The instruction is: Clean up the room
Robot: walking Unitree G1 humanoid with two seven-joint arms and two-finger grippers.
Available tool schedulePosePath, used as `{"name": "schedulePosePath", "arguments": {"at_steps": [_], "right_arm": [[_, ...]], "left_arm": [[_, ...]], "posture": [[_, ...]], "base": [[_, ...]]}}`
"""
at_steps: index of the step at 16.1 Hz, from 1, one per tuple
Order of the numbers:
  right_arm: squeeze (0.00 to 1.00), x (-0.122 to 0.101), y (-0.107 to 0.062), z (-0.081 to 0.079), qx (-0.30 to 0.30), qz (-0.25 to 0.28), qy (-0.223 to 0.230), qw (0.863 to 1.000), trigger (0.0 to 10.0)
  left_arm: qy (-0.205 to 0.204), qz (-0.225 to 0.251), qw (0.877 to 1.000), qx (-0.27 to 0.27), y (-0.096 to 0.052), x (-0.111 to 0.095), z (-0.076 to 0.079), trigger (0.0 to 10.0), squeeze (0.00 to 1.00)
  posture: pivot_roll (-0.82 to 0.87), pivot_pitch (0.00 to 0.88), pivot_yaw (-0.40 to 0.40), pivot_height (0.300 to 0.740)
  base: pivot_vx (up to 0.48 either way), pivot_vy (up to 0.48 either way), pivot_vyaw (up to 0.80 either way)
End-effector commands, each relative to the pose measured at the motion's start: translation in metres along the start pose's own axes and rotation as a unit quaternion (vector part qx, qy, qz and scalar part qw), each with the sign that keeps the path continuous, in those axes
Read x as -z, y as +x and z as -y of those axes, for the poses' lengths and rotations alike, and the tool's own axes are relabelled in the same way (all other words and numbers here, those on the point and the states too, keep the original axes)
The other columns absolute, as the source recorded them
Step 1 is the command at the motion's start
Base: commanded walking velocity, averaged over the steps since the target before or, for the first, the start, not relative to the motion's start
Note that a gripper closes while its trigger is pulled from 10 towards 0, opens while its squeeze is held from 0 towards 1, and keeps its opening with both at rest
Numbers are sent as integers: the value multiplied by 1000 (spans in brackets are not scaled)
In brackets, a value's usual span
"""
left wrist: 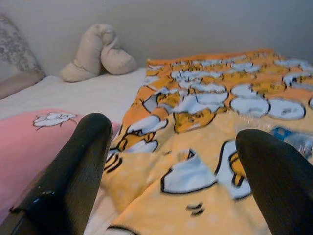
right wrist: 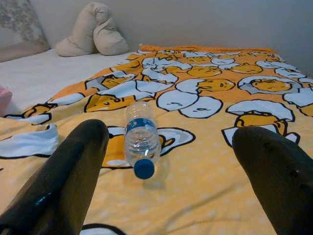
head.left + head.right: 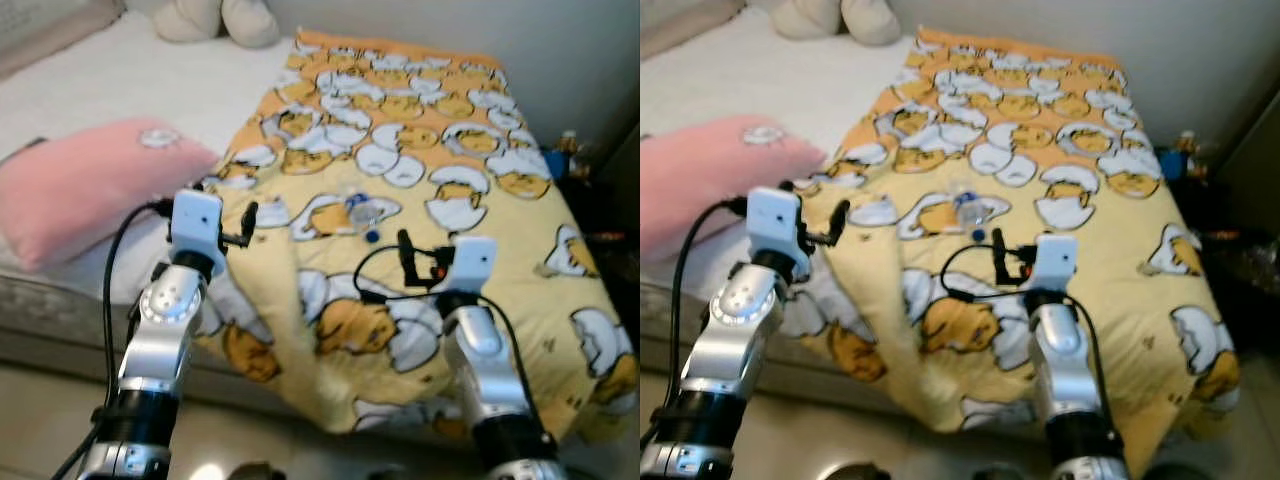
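Note:
A clear plastic bottle [image 2: 141,139] with a blue cap and blue label lies on its side on the yellow patterned blanket [image 3: 430,170], also seen in the head view as the bottle [image 3: 362,217]. My right gripper [image 2: 171,171] is open, held just short of the bottle, its fingers wide to either side of it. My left gripper [image 1: 176,171] is open too, raised over the blanket's left edge near the pink pillow [image 3: 85,180], with the bottle [image 1: 296,139] off to one side.
The bed's white sheet [image 3: 150,80] lies left of the blanket, with a beige plush cushion [image 3: 215,20] against the wall. Small objects stand in the dark corner [image 3: 570,155] right of the bed. Pale floor [image 3: 40,400] shows below the bed edge.

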State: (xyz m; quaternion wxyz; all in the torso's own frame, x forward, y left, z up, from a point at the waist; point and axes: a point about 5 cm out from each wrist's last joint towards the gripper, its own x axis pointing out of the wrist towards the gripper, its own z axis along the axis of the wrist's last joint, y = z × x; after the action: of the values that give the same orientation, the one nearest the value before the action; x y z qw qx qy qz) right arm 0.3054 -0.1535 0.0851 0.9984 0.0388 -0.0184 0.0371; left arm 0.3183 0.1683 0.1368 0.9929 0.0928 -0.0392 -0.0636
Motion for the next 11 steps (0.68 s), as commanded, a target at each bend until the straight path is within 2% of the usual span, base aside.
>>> {"name": "schedulePosePath", "arguments": {"at_steps": [1, 4, 11], "right_arm": [[0, -2, 0, 8, 13, 2, -2, 1000, 10000], [0, -2, -1, 9, 14, 1, -2, 1000, 10000], [0, -4, 3, 13, 22, 2, -4, 1000, 10000]], "left_arm": [[9, -13, 1000, 15, 3, 2, 9, 10000, 0], [-1, -5, 1000, 27, 2, 0, 15, 10000, 0], [-8, 3, 999, 35, 3, -2, 18, 10000, 0]], "posture": [[74, 0, -30, 723], [71, 0, -29, 723], [68, 0, -29, 723]], "base": [[0, 0, 0], [0, 0, 0], [480, 0, 0]]}}
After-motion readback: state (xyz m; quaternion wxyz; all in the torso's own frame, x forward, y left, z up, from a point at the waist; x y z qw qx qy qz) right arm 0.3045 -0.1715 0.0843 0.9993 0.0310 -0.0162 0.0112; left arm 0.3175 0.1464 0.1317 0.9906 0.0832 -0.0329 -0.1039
